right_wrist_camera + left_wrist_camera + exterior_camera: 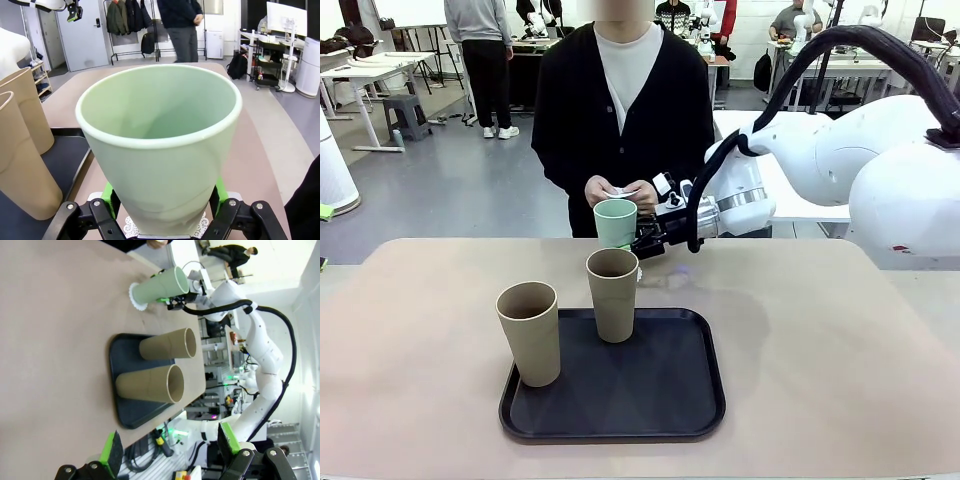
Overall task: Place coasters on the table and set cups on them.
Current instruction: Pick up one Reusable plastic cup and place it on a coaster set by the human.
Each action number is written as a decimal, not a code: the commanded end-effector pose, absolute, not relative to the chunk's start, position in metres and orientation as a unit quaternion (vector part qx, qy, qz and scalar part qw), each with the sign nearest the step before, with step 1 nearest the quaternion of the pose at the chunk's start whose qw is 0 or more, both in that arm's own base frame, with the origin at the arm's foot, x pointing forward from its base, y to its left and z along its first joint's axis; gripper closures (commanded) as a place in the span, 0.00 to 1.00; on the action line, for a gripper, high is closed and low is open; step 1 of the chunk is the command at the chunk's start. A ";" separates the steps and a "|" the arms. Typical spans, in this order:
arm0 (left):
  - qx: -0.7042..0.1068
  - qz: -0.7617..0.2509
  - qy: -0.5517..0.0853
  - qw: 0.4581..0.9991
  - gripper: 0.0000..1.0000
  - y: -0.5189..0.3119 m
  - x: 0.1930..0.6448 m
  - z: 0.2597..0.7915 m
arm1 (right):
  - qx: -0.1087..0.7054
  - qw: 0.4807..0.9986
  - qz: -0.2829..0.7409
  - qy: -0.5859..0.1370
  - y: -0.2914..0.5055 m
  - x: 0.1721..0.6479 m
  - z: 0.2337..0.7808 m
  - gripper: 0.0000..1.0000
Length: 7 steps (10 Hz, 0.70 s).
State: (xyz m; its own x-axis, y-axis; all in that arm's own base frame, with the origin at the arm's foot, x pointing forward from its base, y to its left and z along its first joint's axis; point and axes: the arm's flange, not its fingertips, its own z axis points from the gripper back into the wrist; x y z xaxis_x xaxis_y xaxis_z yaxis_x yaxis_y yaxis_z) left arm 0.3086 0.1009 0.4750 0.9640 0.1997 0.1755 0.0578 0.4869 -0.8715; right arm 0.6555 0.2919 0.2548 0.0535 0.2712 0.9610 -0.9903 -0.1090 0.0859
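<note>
A black tray (670, 385) with a raised rim and rounded corners lies on a beige, matte table (840, 380); every place here is given from that tray. Just beyond its far edge a mint green cup (615, 222) stands upright on a coaster (136, 296), a thin white disc with a lacy scalloped edge that shows around the cup's base. The right gripper (645, 240) pinches this green cup low on its wall, one green pad pressed against each side. The cup is tall, tapered, handleless and empty; it looks light and fairly stiff, with a smooth matte skin that could slip. A low hold across the narrow base seems safest, since a high grip would likely tip it. Two tan cups (530, 332) of the same shape stand on the tray itself, one by the middle of its left edge, one toward its far edge; both look just as light and top-heavy. The coaster seems flimsy and easy to drag. Farther beyond the tray, a person's hands (620, 192) hold something thin and white. The left gripper (170, 447) hangs well apart from the tray, jaws spread wide and holding nothing.
</note>
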 end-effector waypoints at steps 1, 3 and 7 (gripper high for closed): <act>-0.508 0.041 -0.129 0.851 0.00 0.101 0.308 0.475 | 0.484 0.542 0.571 -0.382 0.291 0.654 0.255 0.16; -0.508 0.041 -0.129 0.851 0.00 0.101 0.308 0.475 | 0.488 0.542 0.571 -0.376 0.290 0.653 0.254 0.00; -0.508 0.041 -0.129 0.851 0.00 0.101 0.308 0.475 | 0.490 0.547 0.569 -0.371 0.289 0.655 0.252 0.00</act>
